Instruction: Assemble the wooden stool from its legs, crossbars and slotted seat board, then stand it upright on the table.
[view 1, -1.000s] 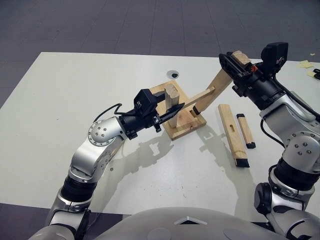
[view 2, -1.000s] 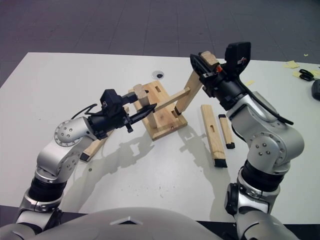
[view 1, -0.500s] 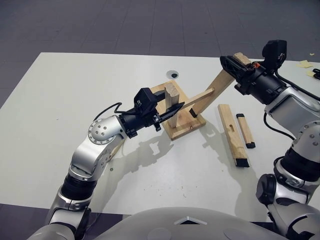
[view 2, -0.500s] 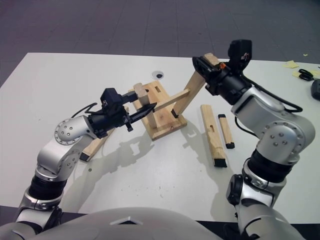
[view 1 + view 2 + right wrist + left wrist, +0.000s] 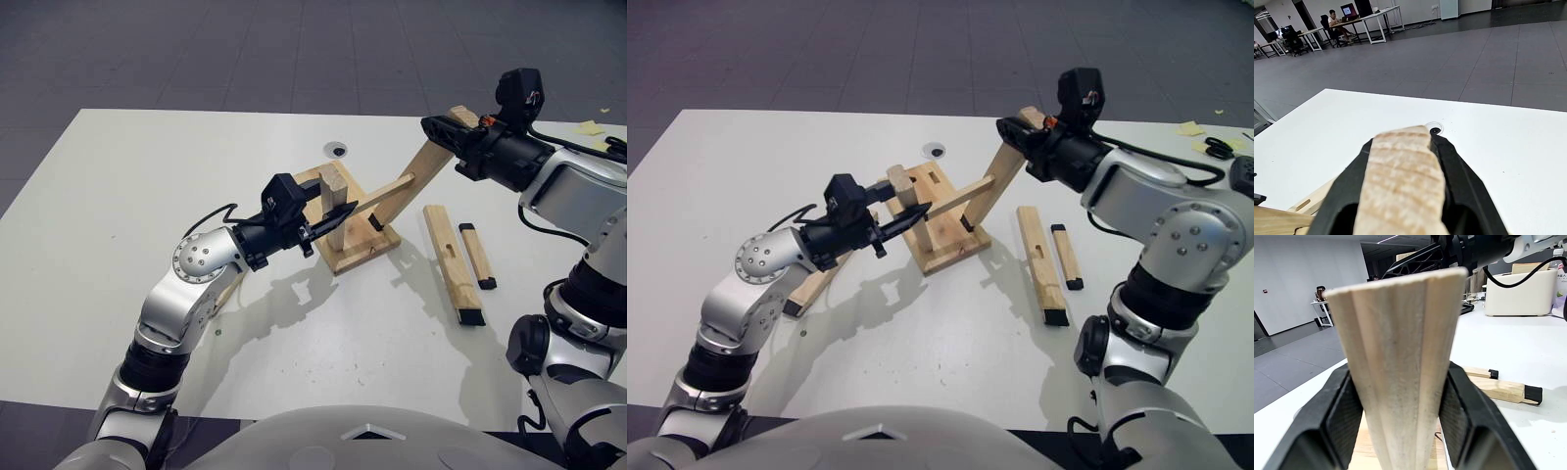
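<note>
Left claw (image 5: 338, 214) and raised right claw (image 5: 438, 128) both clamped (elbows bent).
</note>
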Action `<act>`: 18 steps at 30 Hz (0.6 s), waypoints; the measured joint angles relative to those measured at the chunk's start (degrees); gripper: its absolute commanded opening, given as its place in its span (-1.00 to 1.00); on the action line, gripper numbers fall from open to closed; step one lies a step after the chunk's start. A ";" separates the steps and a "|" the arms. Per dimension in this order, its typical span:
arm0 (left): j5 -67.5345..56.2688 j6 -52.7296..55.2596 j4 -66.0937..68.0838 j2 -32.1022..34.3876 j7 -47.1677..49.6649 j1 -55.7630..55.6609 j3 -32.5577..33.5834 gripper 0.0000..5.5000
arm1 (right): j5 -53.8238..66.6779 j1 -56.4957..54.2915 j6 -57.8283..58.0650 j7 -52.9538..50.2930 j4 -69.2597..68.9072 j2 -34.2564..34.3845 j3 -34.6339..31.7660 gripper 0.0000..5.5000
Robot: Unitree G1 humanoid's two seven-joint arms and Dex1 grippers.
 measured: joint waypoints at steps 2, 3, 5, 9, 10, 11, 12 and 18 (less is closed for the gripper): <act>0.00 0.00 0.14 0.02 0.02 -0.02 0.00 -0.26 | -0.19 -1.05 1.77 -0.01 0.66 0.23 -0.56 -0.60; 0.00 0.01 0.28 0.02 -0.03 -0.05 -0.04 -0.26 | -0.19 -1.85 3.43 -0.02 1.18 0.55 -1.48 -0.60; -0.01 0.01 0.38 0.02 -0.10 -0.07 -0.12 -0.26 | -0.18 -2.87 5.43 -0.20 1.73 1.09 -2.87 -0.60; -0.02 0.01 0.41 0.02 -0.03 -0.09 -0.10 -0.26 | -0.14 -4.83 7.41 -2.09 3.14 2.65 -4.29 -0.59; -0.02 0.01 0.47 0.02 -0.03 -0.20 -0.09 -0.26 | -0.14 -5.26 7.84 -2.57 3.43 3.02 -4.67 -0.58; -0.02 0.01 0.52 0.02 -0.03 -0.30 -0.09 -0.26 | -0.14 -5.53 8.01 -3.01 3.63 3.38 -4.96 -0.58; -0.04 0.01 0.56 0.02 -0.03 -0.35 -0.07 -0.26 | -0.14 -5.79 8.21 -3.47 3.70 3.68 -5.20 -0.58; -0.12 0.00 0.77 0.07 -0.16 -0.48 0.15 -0.26 | -0.21 -7.11 9.16 -4.70 4.55 4.31 -5.47 -0.58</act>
